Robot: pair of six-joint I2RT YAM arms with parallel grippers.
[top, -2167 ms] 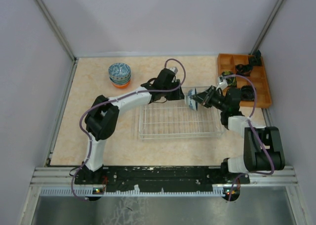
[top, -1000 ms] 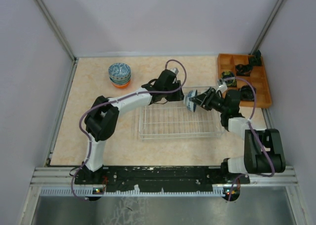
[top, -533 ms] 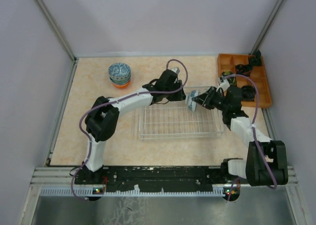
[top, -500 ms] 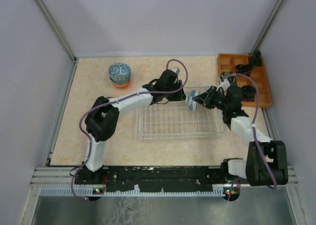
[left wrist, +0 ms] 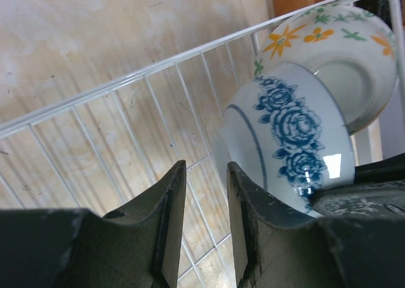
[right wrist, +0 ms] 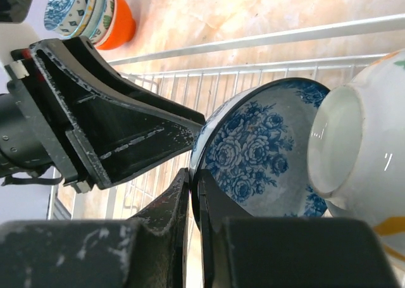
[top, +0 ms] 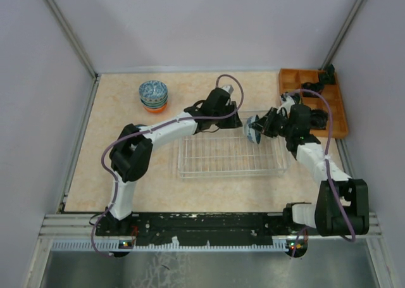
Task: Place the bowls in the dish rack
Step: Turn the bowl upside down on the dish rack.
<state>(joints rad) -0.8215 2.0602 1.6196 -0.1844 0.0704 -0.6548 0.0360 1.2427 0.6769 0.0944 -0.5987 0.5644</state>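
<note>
Right claw point(right wrist: 193, 176) carried blue bowl point(right wrist: 259, 149) rightward; clenched on its rim over rack point(top: 215, 156) far-right corner, against flowered bowl point(left wrist: 354, 60). Left claw point(left wrist: 204, 169) released, empty, just beside. Far left on counter point(top: 120, 142): bowl stack point(top: 153, 95).

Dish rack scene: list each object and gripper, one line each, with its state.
dish rack: two bowls at one corner.
blue rose bowl: on edge, held.
flowered bowl: tipped on its side.
bowl stack: upright, outside rack.
left gripper: jaws open, empty.
right gripper: jaws shut on blue rose bowl.
</note>
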